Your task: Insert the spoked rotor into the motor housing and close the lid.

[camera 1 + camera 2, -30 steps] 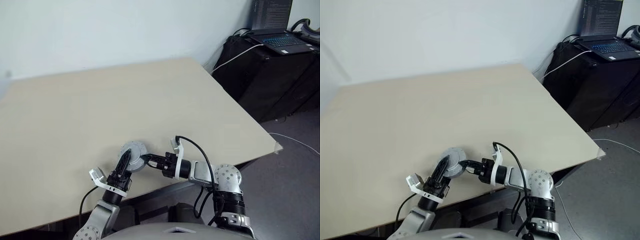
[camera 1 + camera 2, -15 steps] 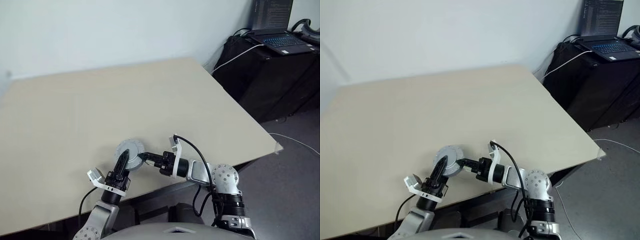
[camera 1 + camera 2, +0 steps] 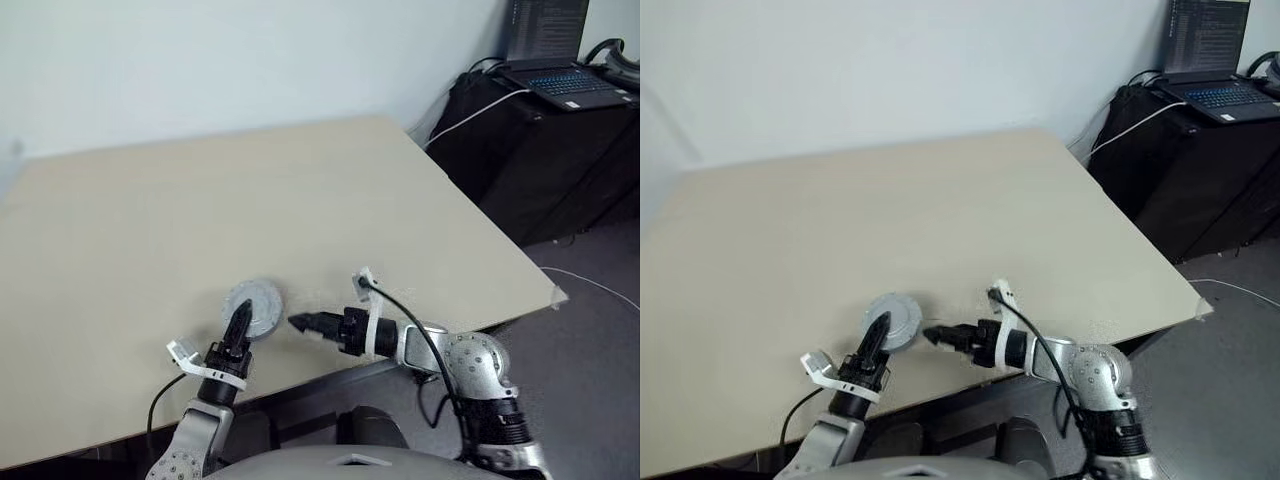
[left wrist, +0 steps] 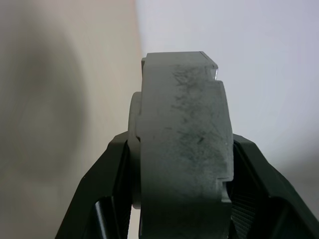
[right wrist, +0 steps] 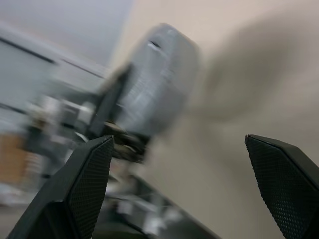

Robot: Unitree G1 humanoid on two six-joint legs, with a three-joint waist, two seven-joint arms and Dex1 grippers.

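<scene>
near the front edge of the table point(image 3: 300, 180), the left claw point(image 3: 238, 328) is clamped on a round grey disc point(image 3: 254, 305), held flat just above the tabletop. the left wrist view has the disc's grey rim point(image 4: 182, 149) sitting between the two black fingers point(image 4: 102, 199), both pressed against its flat sides, so the claw is about half closed and gripping firmly. this disc looks like the motor housing with the lid on it, a stacked grey body with a stepped edge, but no copper windings or spokes can be made out, so i can't tell for sure whether the rotor is inside. the right claw point(image 3: 300, 323) sits just beside the disc on its right side, apart from it, pointing toward it. its fingers point(image 5: 79, 189) are spread wide in the right wrist view with nothing between them, and the disc point(image 5: 154, 84) shows beyond them in the left claw's grip. no loose rotor, lid or other part lies anywhere on the table, which suggests the pieces are already put together in the one held body. judging by that, insertion and lid closing look done or nearly done. what may be left is checking the lid is seated and setting the assembly down flat. a laptop point(image 3: 555, 75) sits on a dark stand well off to the right, not involved.
</scene>
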